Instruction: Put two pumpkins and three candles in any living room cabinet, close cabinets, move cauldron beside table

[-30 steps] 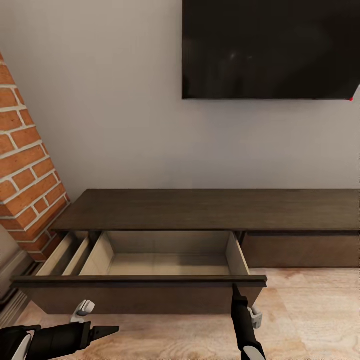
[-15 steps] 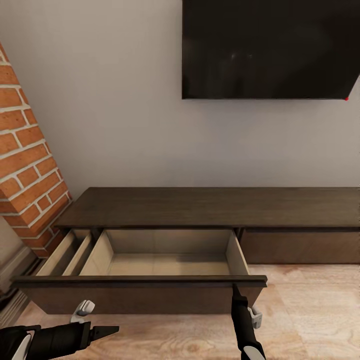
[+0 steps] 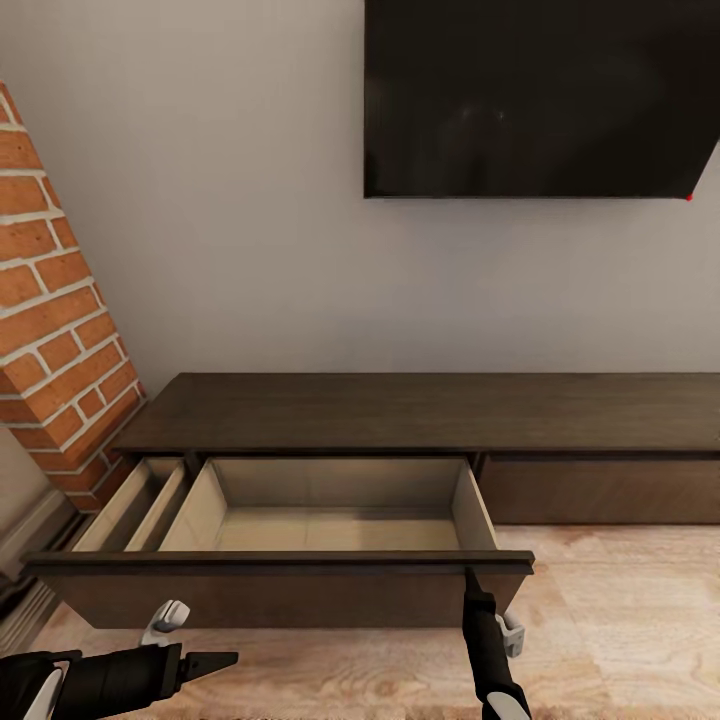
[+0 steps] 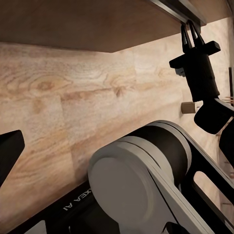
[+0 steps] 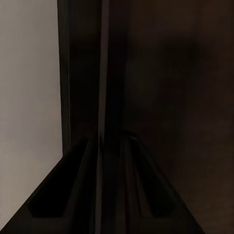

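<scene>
I am looking at the long cabinet (image 3: 420,415). It lies flat along the grey wall (image 3: 250,200), with its long side going from left to right. Its big drawer (image 3: 290,565) is pulled out toward me, and the pale inside faces up. I see nothing in the drawer.

My right gripper (image 3: 468,575) points up at the drawer's dark front edge, near the drawer's right end. Its fingers (image 3: 470,585) look pressed close together, with the tip right at that edge. In the right wrist view the dark wood is so close that I just see dark shapes.

My left gripper (image 3: 222,659) is low, below the drawer front and well off to the left of the right fingers. It points sideways toward the right arm. I cannot tell if its fingers are apart or together.

In the left wrist view I see the wood floor (image 4: 73,92), the right arm (image 4: 200,73) reaching up to the drawer, and a small beige candle (image 4: 188,107) on the floor just beside that arm. Some letters on the left arm look like "XEA".

A black TV (image 3: 540,95) hangs on the wall above. A brick wall (image 3: 55,320) stands to the left.

Since a moment ago the arms look the same. The cabinet, wall and TV have shifted a little but the drawer front has not, so I am backing away and pulling the drawer further out.
</scene>
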Motion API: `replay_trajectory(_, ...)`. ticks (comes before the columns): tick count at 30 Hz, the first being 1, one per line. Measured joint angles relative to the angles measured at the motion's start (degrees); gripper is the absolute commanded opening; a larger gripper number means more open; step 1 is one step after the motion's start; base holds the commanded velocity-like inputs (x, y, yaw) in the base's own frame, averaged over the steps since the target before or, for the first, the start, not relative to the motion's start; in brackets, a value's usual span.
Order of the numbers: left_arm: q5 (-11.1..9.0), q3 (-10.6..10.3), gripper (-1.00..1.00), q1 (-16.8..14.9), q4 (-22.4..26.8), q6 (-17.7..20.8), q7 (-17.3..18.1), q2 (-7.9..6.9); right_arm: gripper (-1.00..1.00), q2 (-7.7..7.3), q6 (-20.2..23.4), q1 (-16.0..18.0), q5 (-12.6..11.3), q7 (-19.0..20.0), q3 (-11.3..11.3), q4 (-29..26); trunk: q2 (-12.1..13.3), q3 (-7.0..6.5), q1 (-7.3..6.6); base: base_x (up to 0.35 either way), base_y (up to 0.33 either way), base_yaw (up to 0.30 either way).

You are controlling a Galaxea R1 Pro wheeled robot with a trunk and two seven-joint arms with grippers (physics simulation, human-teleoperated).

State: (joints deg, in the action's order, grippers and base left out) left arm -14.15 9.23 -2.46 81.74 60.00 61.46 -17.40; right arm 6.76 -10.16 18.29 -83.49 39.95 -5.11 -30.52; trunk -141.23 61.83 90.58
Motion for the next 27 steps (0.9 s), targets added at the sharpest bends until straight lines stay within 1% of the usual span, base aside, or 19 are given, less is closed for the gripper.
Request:
replay_trajectory(5, 0.04, -0.07, 1.0, -0.01, -0.01, 0.0, 0.0, 0.0, -1.0, 0.0, 0.17, 0.18, -0.18, -0.14, -0.03, 0.09, 0.0, 0.0, 0.0, -0.109, 0.0, 0.0)
replay_trajectory(8, 0.02, -0.05, 1.0, -0.01, -0.01, 0.0, -0.02, 0.0, -1.0, 0.0, 0.3, 1.35, -0.29, -2.17, -0.01, 0.16, 0.01, 0.0, 0.01, -0.096, 0.0, 0.0)
replay_trajectory(14, 0.01, -0.02, 1.0, -0.01, -0.01, 0.0, 0.01, 0.0, -1.0, 0.0, 0.25, 1.63, -0.21, -2.7, -0.02, 0.16, 0.01, 0.0, 0.01, -0.016, 0.0, 0.0)
replay_trajectory(15, 0.01, -0.01, 1.0, -0.01, -0.01, 0.0, 0.0, 0.0, 1.0, 0.0, 0.23, 1.63, -0.2, -2.71, -0.01, 0.16, 0.01, 0.0, 0.01, -0.003, 0.0, 0.0)
replay_trajectory(16, 0.0, 0.01, 1.0, 0.0, 0.01, 0.0, 0.0, 0.0, 1.0, 0.0, 0.1, 0.06, -0.13, 0.35, 0.0, 0.04, 0.0, 0.01, 0.0, -0.002, 0.0, 0.0)
replay_trajectory(27, 0.0, -0.02, 1.0, 0.0, 0.0, 0.0, -0.03, 0.0, 1.0, 0.0, 0.14, -0.01, -0.18, 0.48, 0.01, 0.02, 0.0, 0.0, 0.0, -0.005, 0.0, 0.0)
